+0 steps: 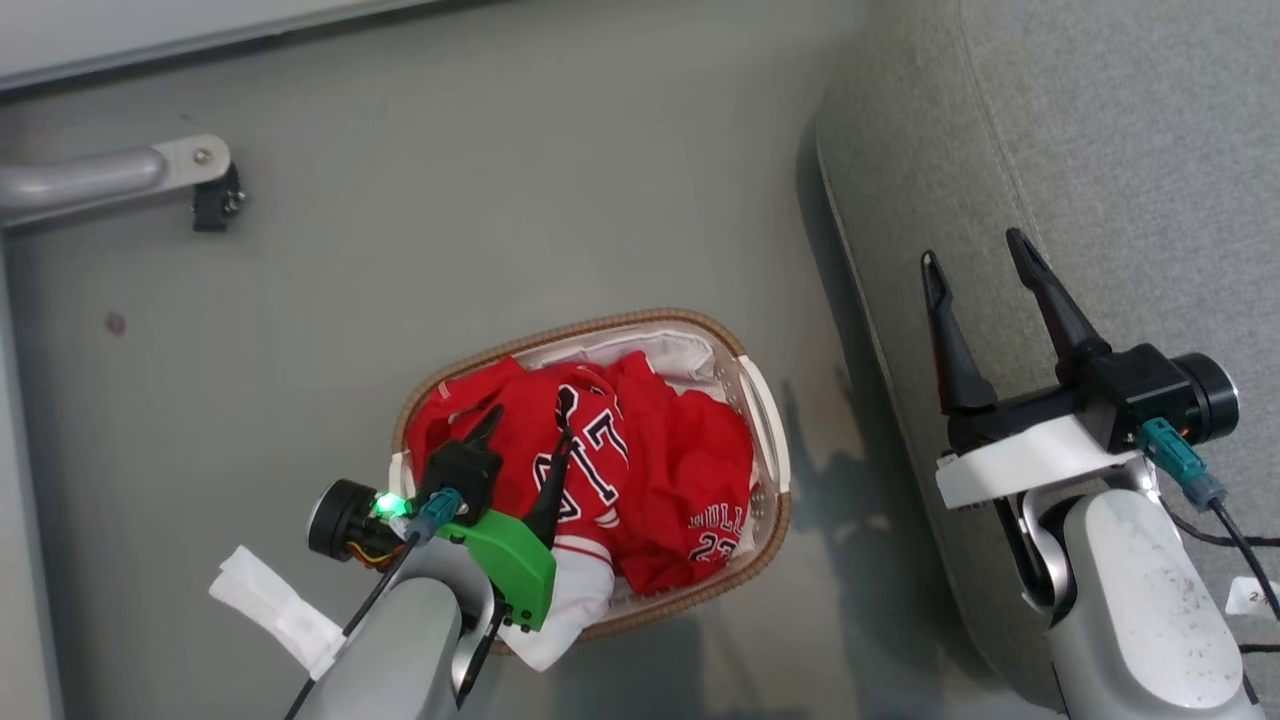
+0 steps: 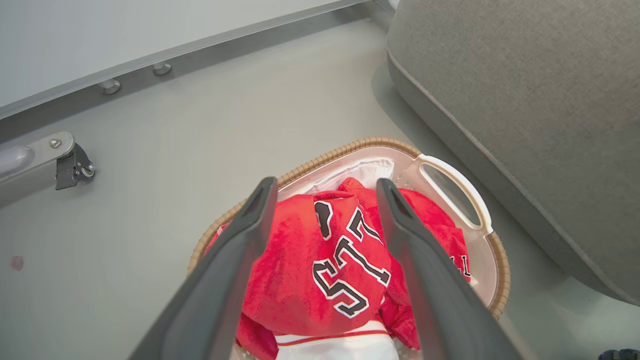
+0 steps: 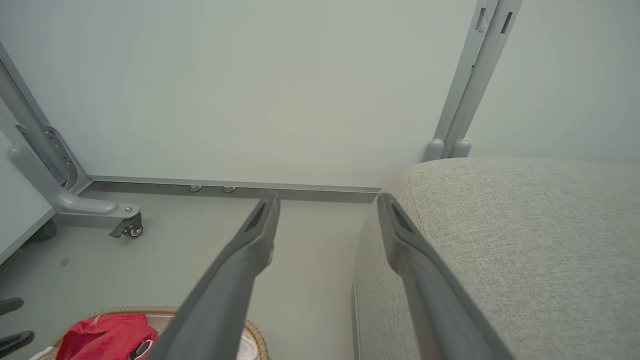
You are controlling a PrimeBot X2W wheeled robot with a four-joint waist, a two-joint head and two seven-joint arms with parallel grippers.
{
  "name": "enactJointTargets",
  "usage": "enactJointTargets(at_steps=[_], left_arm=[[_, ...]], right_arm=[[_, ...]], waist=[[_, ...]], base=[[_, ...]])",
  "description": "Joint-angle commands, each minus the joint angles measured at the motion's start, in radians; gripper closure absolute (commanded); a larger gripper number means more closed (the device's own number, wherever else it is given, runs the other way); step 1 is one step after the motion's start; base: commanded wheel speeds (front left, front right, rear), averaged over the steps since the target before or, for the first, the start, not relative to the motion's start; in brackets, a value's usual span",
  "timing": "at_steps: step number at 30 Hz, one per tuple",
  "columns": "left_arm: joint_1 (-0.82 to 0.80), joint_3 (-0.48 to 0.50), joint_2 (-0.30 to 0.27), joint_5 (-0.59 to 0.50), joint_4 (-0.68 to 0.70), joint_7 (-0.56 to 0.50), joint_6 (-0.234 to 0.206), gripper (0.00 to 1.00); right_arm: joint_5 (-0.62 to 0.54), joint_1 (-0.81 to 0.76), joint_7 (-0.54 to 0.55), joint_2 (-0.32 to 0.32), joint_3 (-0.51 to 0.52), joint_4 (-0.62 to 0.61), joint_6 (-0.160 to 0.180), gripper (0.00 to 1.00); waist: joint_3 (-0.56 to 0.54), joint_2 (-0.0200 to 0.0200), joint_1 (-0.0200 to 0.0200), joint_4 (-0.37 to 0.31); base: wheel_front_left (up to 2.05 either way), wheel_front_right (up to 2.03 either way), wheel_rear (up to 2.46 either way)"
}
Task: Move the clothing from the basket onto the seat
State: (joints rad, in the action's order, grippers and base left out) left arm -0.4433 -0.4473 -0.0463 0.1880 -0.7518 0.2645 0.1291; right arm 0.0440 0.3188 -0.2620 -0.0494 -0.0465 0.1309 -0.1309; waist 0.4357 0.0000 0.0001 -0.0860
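Far off to the left of the basket (image 1: 600, 325), a grey metal leg with a black caster (image 1: 215, 200) stands on the grey floor (image 1: 500, 200), well apart from it. Moving in, here is the left gripper (image 1: 531, 421), over the basket's left half. Its jaws are spread wide with nothing clamped between them. In the left wrist view the two dark fingers (image 2: 240, 260) frame the cloth on either side, but whether they touch it cannot be told.

And there is the clothing (image 1: 670, 450): red jerseys heaped inside the basket, bunched up to its brown woven rim, with black white-edged numerals facing up. A strip of the white liner (image 1: 680, 350) shows along the basket's far side, and a fold of white cloth hangs over its near rim beside the left arm. The basket itself sits on the floor.

Just to the right of the basket rises the seat (image 1: 1100, 150), light grey and nothing lying on the part in view. Further right of the basket, the right gripper (image 1: 972, 247) hangs over the seat's edge, its jaws wide apart and empty.
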Motion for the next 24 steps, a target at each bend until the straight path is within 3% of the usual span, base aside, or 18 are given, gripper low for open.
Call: enactJointTargets(at_steps=[1,9,17,24], left_arm=[[-0.039,-0.019,-0.008,-0.002,-0.025,0.0,0.003,0.0],[-0.156,-0.095,-0.014,-0.01,-0.184,0.0,0.003,0.0],[-0.253,-0.065,-0.042,-0.017,-0.255,0.0,-0.043,0.0],[-0.301,-0.07,-0.051,-0.022,-0.303,0.0,-0.038,0.0]], right_arm=[[0.015,0.03,-0.005,-0.002,-0.006,-0.013,0.0,0.0],[0.076,0.113,-0.005,-0.002,-0.037,-0.057,0.0,0.0],[0.108,0.159,-0.005,-0.002,-0.053,-0.093,0.0,0.0],[0.127,0.173,-0.005,-0.002,-0.067,-0.094,0.0,0.0]], waist=[[0.175,0.0,-0.0001,-0.099],[0.314,0.0,-0.0001,-0.155],[0.411,0.0,-0.0001,-0.184],[0.443,0.0,-0.0001,-0.193]], base=[[0.0,0.0,0.0],[0.0,0.0,0.0],[0.0,0.0,0.0],[0.0,0.0,0.0]])
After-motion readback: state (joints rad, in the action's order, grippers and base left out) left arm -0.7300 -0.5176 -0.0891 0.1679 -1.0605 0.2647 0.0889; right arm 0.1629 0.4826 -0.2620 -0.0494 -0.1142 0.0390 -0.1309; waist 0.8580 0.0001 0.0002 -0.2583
